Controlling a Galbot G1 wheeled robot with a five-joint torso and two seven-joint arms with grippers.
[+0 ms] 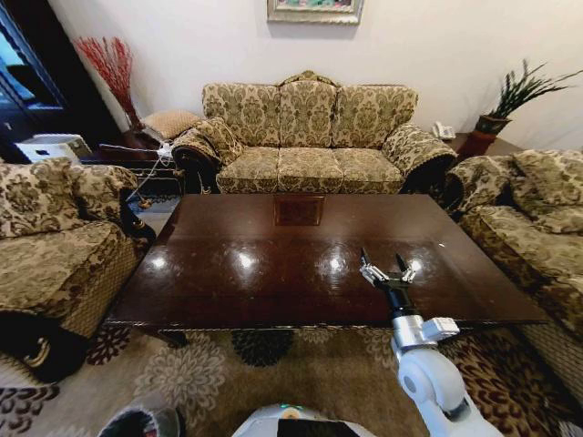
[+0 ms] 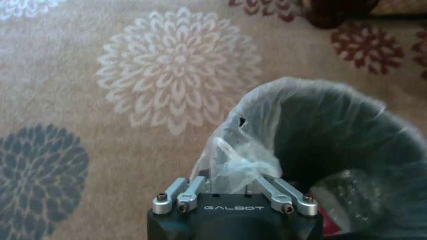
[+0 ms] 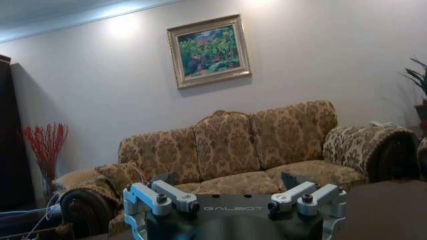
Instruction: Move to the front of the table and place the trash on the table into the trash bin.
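Our left gripper hangs at the lip of the trash bin, its fingers just opening on a crumpled piece of clear plastic trash; the bin's mouth opens just beyond them, over the flowered carpet. Something red shows inside the bin, too small to name. Our right gripper hovers above the near right part of the table, fingers spread and empty. We see no litter on the glossy top; the sofa stands behind it.
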